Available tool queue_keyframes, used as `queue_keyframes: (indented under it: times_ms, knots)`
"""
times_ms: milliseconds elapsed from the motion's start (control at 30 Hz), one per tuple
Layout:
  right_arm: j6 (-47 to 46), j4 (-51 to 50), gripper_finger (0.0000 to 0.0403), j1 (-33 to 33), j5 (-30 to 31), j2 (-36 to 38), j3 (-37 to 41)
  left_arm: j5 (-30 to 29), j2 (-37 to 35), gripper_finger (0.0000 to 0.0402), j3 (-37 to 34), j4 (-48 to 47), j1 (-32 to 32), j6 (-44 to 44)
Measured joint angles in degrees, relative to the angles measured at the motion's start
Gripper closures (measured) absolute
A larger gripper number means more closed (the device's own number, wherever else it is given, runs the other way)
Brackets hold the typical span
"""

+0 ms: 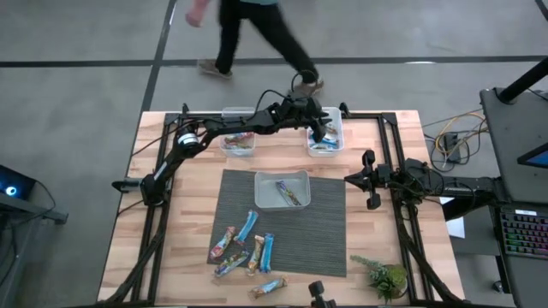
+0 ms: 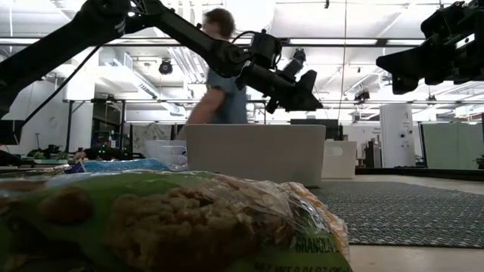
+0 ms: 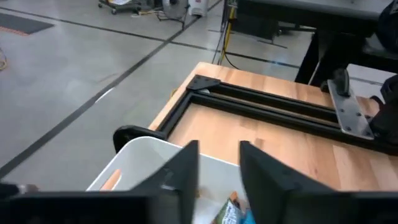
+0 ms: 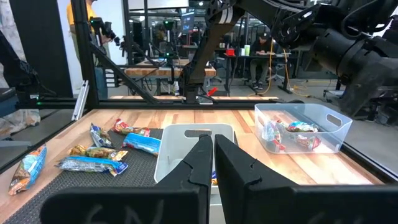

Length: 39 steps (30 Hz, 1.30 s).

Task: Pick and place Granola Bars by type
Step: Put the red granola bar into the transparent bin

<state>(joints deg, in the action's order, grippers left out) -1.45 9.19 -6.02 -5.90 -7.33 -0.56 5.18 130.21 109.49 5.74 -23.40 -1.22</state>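
The Granola Bars (image 1: 244, 248) lie mostly in a loose pile on the near half of the dark mat (image 1: 325, 239), blue wrappers mixed with red and tan ones, so the sorting is, by my judgement, far from done. One more bar (image 1: 267, 287) rests off the mat on the bare wood of the surface (image 1: 171, 248), near the front edge.

Three clear tubs sit toward the far side, and their spacing looks deliberate: one per type at the back, one staging tub in the middle. The centre tub (image 1: 264, 195) stands on the mat's far edge with a bar or two inside. The far left tub (image 1: 224, 147) holds red and tan wrappers; the far right tub (image 1: 336, 144) holds blue ones.

The left arm reaches across the back of the surface, its left end effector (image 1: 320, 128) hanging over the far right tub, fingers (image 3: 186, 171) apart with nothing between them and a blue wrapper (image 3: 233, 213) lying in the tub just below. That fits a drop just made into the blue tub.

The right arm waits at the right side, its right end effector (image 4: 208, 163) pressed together and empty, pointed toward the centre tub.

A small green plant (image 1: 387, 277) sits at the near right corner, and a person (image 1: 257, 34) walks past beyond the surface.
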Motion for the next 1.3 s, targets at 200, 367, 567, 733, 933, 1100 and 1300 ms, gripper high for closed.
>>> queue_keyframes:
  times_ms: [200, 367, 567, 733, 933, 1100, 1300]
  knots:
    - [0.0, 0.0, 0.0394, 0.0, 0.0, 0.0, 0.0, 0.2, -0.3, 0.0396, 0.0, -0.8, 0.2, -0.4]
    - [0.0, 0.0, 0.0394, 0.0, 0.0, 0.0, 0.0, 0.2, -2.5, 0.0401, 0.0, -3.3, 0.3, 0.0]
    - [0.0, 0.0, 0.0394, 0.0, 0.0, 0.0, 0.0, 0.2, -7.1, 0.0401, 0.0, -10.8, 0.5, 3.9]
    - [0.0, 0.0, 0.0394, 0.0, 0.0, 0.0, 0.0, -0.1, -10.7, 0.0401, 0.0, -18.3, 0.9, 4.1]
    - [0.0, 0.0, 0.0394, 0.0, 0.0, 0.0, 0.0, -0.1, -15.0, 0.0402, 0.0, -26.5, 2.5, 4.2]
    - [0.0, 0.0, 0.0394, 0.0, 0.0, 0.0, 0.0, -0.1, -18.3, 0.0402, 0.0, -34.0, 4.9, 4.2]
    - [0.0, 0.0, 0.0394, 0.0, 0.0, 0.0, 0.0, -0.1, -22.1, 0.0402, 0.0, -43.6, 8.3, 3.8]
